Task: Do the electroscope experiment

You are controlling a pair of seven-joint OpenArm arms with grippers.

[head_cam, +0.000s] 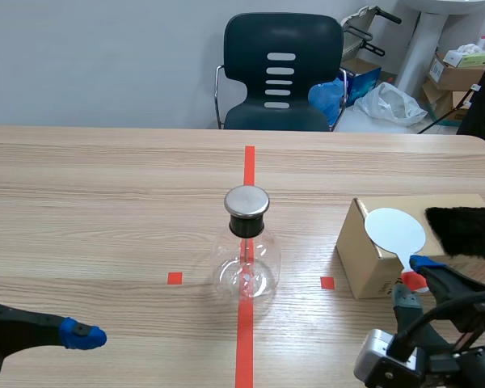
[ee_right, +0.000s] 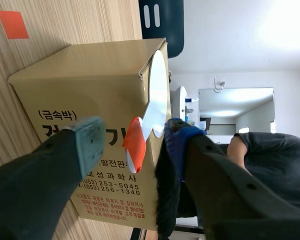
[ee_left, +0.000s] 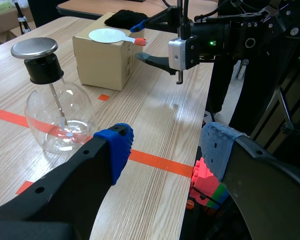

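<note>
The electroscope, a clear glass flask (head_cam: 246, 259) with a black stopper and a metal cap (head_cam: 247, 200), stands on the table's middle tape line. At the right, a white disc paddle (head_cam: 395, 230) lies on a cardboard box (head_cam: 372, 263), its red handle (head_cam: 412, 281) sticking out over the near edge. My right gripper (head_cam: 415, 280) is open, one finger on each side of that red handle (ee_right: 134, 145); its fingers (ee_right: 87, 140) stand clear of it. A black fur piece (head_cam: 465, 230) also lies on the box. My left gripper (ee_left: 167, 150) is open and holds nothing, low at the near left, with the flask (ee_left: 57, 117) ahead of it.
A dark chair (head_cam: 283, 73) stands behind the table's far edge, with bags and boxes on the floor beyond. The table's right edge runs close to the box. Coloured blocks (ee_left: 207, 182) sit below the table edge under the left gripper.
</note>
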